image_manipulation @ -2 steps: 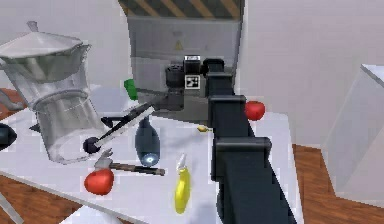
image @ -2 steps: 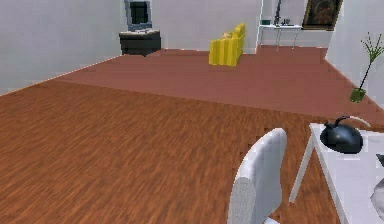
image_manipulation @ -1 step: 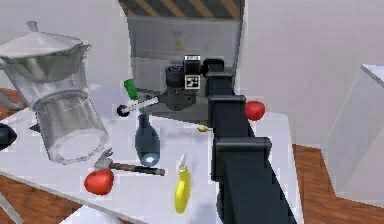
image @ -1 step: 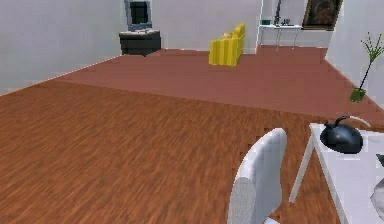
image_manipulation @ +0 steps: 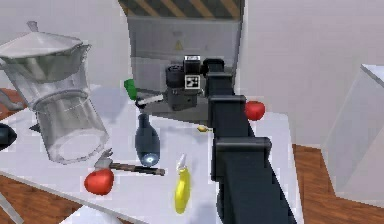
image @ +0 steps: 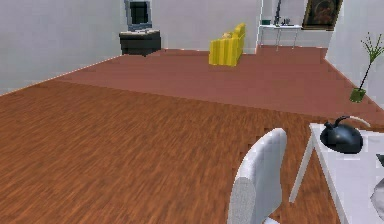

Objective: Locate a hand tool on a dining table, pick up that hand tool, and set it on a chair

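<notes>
On the white dining table [image_manipulation: 60, 195] lies a small hammer-like tool [image_manipulation: 128, 166] with a grey head and a dark handle, between a red apple [image_manipulation: 98, 181] and a blue bottle [image_manipulation: 147, 138]. The dark arm [image_manipulation: 235, 140] reaches out over the table. My gripper [image_manipulation: 150, 100] is farther back, near a green object [image_manipulation: 130, 90]. I cannot tell whether it holds anything. A white chair [image: 262, 180] stands at the table's edge [image: 345, 175] in the forward view.
A large glass-and-metal pot [image_manipulation: 55, 95], a yellow bottle [image_manipulation: 181, 186] and a red object [image_manipulation: 256, 109] share the table. A black kettle [image: 342, 135] sits on it too. Across the wooden floor stand a yellow armchair [image: 227, 46], a dark cabinet [image: 139, 42] and a plant [image: 366, 65].
</notes>
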